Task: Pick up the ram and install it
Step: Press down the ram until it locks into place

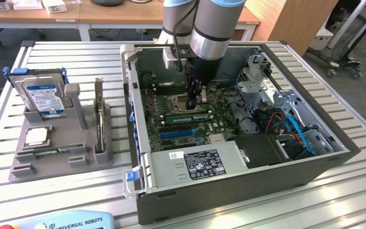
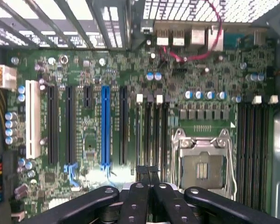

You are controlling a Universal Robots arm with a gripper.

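Note:
My gripper (image 1: 200,101) reaches down into the open computer case (image 1: 335,157), and its fingers are shut together. Its tips hang over the memory slots beside the empty processor socket (image 1: 177,101). The ram (image 1: 184,116), a long thin green stick, lies along one of those slots just below the tips. I cannot tell whether the tips touch it. In the wrist view the shut gripper (image 2: 147,173) sits over the dark memory slots (image 2: 147,135), between the blue card slot (image 2: 105,126) and the processor socket (image 2: 203,163).
On the exterior view's left a grey fixture (image 1: 62,162) holds a blue-labelled hard drive (image 1: 43,98), an upright expansion card (image 1: 98,114), a square chip (image 1: 36,137) and a thin green stick (image 1: 51,151). Inside the case are a power supply (image 1: 196,164), a drive cage (image 1: 256,76) and cables (image 1: 291,126).

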